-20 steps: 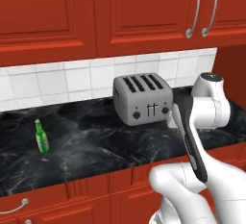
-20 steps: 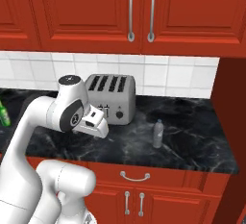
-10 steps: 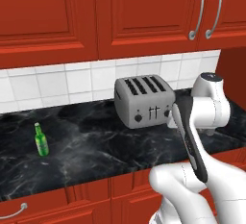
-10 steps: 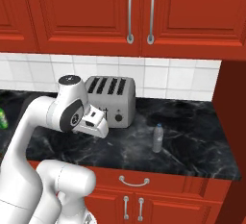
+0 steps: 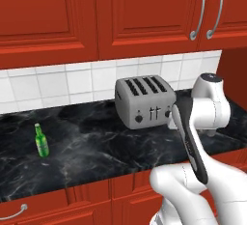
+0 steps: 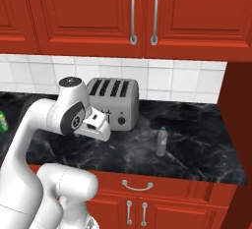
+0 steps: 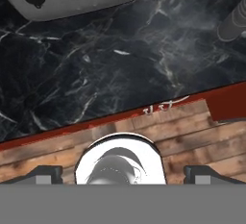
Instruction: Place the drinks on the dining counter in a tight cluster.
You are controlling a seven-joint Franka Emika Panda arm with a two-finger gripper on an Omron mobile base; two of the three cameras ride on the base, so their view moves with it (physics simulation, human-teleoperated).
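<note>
green glass bottle (image 5: 41,141) is standing at the left of the black marble counter (image 5: 96,151), the silver toaster (image 5: 144,102) mid-counter. clear blue-capped bottle (image 6: 161,141) is standing right of it. gripper (image 7: 122,172) fingertips are sitting wide apart, holding nothing.

A silver four-slot toaster (image 5: 144,102) stands on a narrow black marble-veined counter (image 5: 91,154), against a white tile backsplash (image 5: 82,81). Red wall cabinets (image 6: 142,12) with silver handles (image 6: 133,13) hang above; a red drawer front (image 6: 135,186) sits below, over wood flooring (image 7: 192,122)
</note>
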